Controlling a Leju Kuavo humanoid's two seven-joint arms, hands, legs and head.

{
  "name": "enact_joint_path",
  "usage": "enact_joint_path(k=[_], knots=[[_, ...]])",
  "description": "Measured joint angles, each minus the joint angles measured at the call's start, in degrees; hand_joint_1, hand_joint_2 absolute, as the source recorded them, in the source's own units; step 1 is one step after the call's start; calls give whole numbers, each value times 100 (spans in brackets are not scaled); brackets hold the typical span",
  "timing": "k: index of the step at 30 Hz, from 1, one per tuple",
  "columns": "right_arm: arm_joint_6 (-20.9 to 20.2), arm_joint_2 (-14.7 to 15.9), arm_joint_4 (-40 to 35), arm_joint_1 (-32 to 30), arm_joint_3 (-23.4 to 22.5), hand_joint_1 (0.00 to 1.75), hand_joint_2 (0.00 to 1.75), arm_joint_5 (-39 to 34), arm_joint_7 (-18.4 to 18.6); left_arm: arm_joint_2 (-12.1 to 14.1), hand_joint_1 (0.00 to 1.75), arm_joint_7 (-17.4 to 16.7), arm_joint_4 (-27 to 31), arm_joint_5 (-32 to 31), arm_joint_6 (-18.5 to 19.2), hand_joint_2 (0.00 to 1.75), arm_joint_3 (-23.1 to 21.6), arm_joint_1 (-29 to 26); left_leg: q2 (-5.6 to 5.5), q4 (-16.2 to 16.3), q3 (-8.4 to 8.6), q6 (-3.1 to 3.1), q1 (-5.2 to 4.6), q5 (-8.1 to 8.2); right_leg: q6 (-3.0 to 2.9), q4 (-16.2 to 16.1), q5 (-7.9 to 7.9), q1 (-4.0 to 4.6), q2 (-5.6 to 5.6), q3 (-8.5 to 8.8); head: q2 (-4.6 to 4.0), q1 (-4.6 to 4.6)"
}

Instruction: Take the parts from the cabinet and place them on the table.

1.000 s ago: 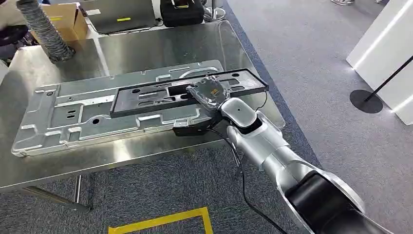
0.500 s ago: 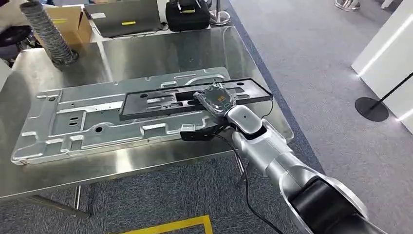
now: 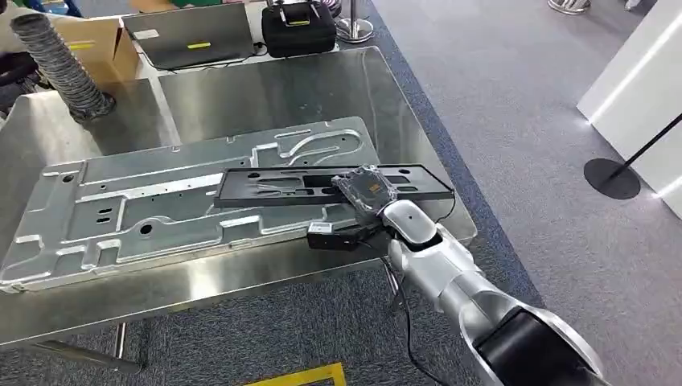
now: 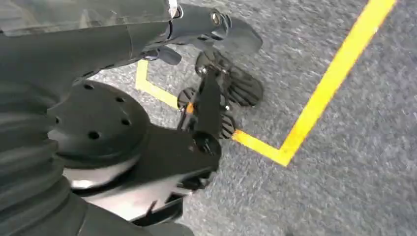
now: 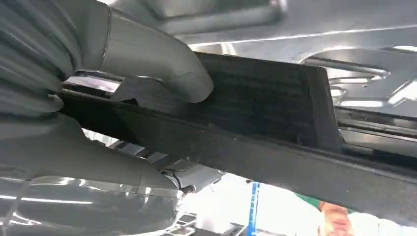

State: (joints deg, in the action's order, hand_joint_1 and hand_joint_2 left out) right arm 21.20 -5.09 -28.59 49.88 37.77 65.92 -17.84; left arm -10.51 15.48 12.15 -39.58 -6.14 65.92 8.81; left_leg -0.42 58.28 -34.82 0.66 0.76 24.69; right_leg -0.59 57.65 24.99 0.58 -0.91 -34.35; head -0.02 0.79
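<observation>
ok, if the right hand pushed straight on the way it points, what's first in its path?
Probably the large silver stamped panel: the right hand grips the black frame just above it, pointing across the steel table. Height over the panel is unclear.

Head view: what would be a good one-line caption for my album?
The robot's right hand holds a long black frame over a large silver metal panel on a steel table.

Beyond the fingertips, at the table's far end, sit a grey ribbed hose (image 3: pixel 60 60), a cardboard box (image 3: pixel 92 39), a laptop (image 3: pixel 193 34) and a black case (image 3: pixel 298 28). Yellow floor tape (image 4: pixel 314 93) lies below.
</observation>
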Motion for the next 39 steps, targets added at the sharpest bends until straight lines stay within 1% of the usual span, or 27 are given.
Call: enact_joint_path(k=[1, 3, 4, 5, 8, 9, 10, 11, 13, 14, 15, 18, 19, 20, 21, 23, 24, 25, 26, 28, 29, 30, 33, 35, 36, 38, 39], knots=[[9, -4, 24, -41, -11, 175, 175, -7, -2, 0, 0, 15, 0, 0, 0, 175, 0, -1, -2, -5, -8, -17, -7, 6, 20, -7, 1, -7, 3, 2, -2, 0], [15, -7, 70, -105, -31, 175, 175, -19, -2, 0, 0, 39, 0, 4, 0, 175, 0, -6, -6, -36, 8, -92, 3, -7, 80, -14, 12, -5, 7, 19, 0, -2], [20, -7, 87, -133, -48, 175, 175, -20, 0, -4, 0, 46, 0, 4, 4, 175, 2, -8, 4, -73, 37, -127, 30, -29, 118, 43, 71, -38, 19, 7, -2, 4], [24, -4, 103, -139, -59, 175, 175, -20, 2, -4, 0, 61, 0, 4, 22, 175, 2, -2, 5, -80, 41, -162, 28, -31, 143, 259, 224, -38, 31, -89, -2, -24], [31, -4, 164, -200, -90, 175, 175, 55, 18, -7, 0, 74, 0, -7, 70, 175, 0, -5, 11, -77, 39, -183, 26, -23, 212, 1628, 827, -83, 37, -763, -2, -33], [33, -2, 186, -224, -90, 175, 175, 116, 33, -7, 0, 76, 0, -9, 70, 175, 0, -8, 11, -76, 41, -185, 27, -20, 225, 1886, 853, -98, 40, -904, -2, -35], [33, -2, 201, -225, -90, 175, 175, 194, 52, -7, 0, 76, 0, -9, 66, 175, 0, -11, 10, -75, 50, -180, 28, -17, 229, 1825, 746, -114, 45, -894, 0, -33], [26, -4, 210, -205, -90, 175, 175, 267, 72, -7, 0, 79, 0, -9, 59, 175, 0, -10, 8, -71, 58, -174, 28, -13, 227, 1526, 537, -128, 51, -757, -2, -33], [-26, -4, 229, -127, -90, 175, 175, 389, 100, -13, 0, 92, 0, -9, 22, 175, 0, -6, 3, -60, 79, -146, 28, 5, 190, 421, 22, -134, 68, -207, -2, -35], [-52, -4, 240, -83, -90, 175, 175, 428, 105, -15, 0, 94, 0, -9, 4, 175, 0, -2, 3, -56, 80, -124, 21, 13, 161, 15, -3, -128, 77, -13, -2, -33], [-81, -20, 251, -50, -87, 175, 175, 457, 101, -15, 0, 100, 0, -9, -2, 175, 0, 1, -7, -46, 70, -83, -9, 21, 146, -8, -12, -90, 79, -9, 0, -17], [-182, -48, 284, 42, -85, 175, 175, 518, 94, -20, 0, 109, 0, -11, -9, 175, 0, -11, -4, -87, 82, 20, 7, 2, 67, -4, -19, -60, 66, -24, -2, -28], [-210, -66, 284, 92, -85, 175, 175, 538, 92, -20, 0, 111, 0, -20, -11, 175, 0, -9, -5, -73, 75, 58, 0, 20, 13, -68, -64, -108, 67, -5, -2, -26], [-241, -92, 286, 155, -85, 175, 175, 577, 92, -20, 0, 111, 0, -44, -11, 175, -4, -9, 6, 65, 18, 77, 24, 127, -14, -95, -84, -115, 70, 5, -2, -24], [-273, -122, 290, 222, -83, 175, 175, 620, 85, -20, 0, 111, 0, -57, -9, 175, -9, 3, 7, 440, -141, 91, 25, 374, -44, -92, -83, -117, 70, 2, 0, -11], [-328, -168, 304, 297, -61, 175, 175, 711, 74, -20, 0, 109, 0, -57, -7, 175, -11, 19, 7, 1414, -576, 125, 30, 823, -60, -88, -73, -95, 72, 7, 0, -15], [-363, -186, 314, 313, -31, 175, 175, 747, 68, -20, 0, 109, 0, -57, -4, 175, -11, 24, 8, 1748, -739, 134, 30, 907, -64, -82, -71, -85, 72, 7, -2, -13], [-394, -206, 317, 323, -4, 175, 175, 774, 66, -20, 0, 109, 0, -57, -4, 175, -11, 24, 8, 1807, -781, 134, 31, 852, -67, -73, -64, -81, 72, 9, -2, -17], [-437, -236, 317, 344, 26, 175, 175, 815, 66, -20, 0, 109, 0, -55, -4, 175, -11, 24, 9, 1580, -684, 129, 32, 672, -62, -60, -54, -78, 69, 12, -2, -13], [-529, -297, 317, 445, 83, 175, 175, 905, 70, -20, 0, 109, 0, -48, -18, 175, -13, 32, 13, 560, -200, 105, 35, 126, -37, -19, -16, -79, 55, 27, -2, -13], [-574, -325, 317, 518, 122, 175, 175, 942, 72, -20, 0, 109, 0, -44, -20, 175, -11, 37, 23, 117, -26, 77, 34, -1, -7, 10, 13, -78, 54, 18, -2, -15], [-629, -334, 321, 607, 166, 175, 175, 972, 83, -22, 0, 107, 0, -42, -17, 175, -13, 46, 18, 11, 48, 55, 2, 63, 21, 59, 27, -28, 44, -15, -2, -11], [-741, -356, 321, 754, 243, 175, 175, 1010, 68, -28, 0, 90, 0, -42, -26, 175, -13, 37, -8, 41, 9, -45, -10, 55, 92, 33, 6, -40, 56, -28, -2, -33], [-791, -374, 321, 864, 297, 175, 175, 1010, 39, -33, 0, 87, 0, -42, -37, 175, -13, 44, -5, -21, 35, -118, 31, 15, 159, 144, 113, -69, 61, -69, -2, -37], [-800, -389, 321, 932, 324, 175, 175, 1012, 28, -33, 0, 83, 0, -42, -37, 175, -13, 58, 1, -23, 29, -156, 31, 13, 187, 445, 308, -71, 65, -215, 0, -59], [-820, -407, 317, 999, 354, 175, 175, 1018, 7, -46, 0, 70, 0, -37, -52, 175, -13, 58, 4, -20, 29, -170, 30, 17, 229, 1406, 722, -89, 66, -666, -2, -57], [-831, -418, 317, 1003, 367, 175, 175, 1027, -2, -46, 0, 70, 0, -33, -61, 175, -13, 58, 4, -19, 29, -174, 31, 20, 240, 1795, 831, -92, 66, -866, -2, -57]])
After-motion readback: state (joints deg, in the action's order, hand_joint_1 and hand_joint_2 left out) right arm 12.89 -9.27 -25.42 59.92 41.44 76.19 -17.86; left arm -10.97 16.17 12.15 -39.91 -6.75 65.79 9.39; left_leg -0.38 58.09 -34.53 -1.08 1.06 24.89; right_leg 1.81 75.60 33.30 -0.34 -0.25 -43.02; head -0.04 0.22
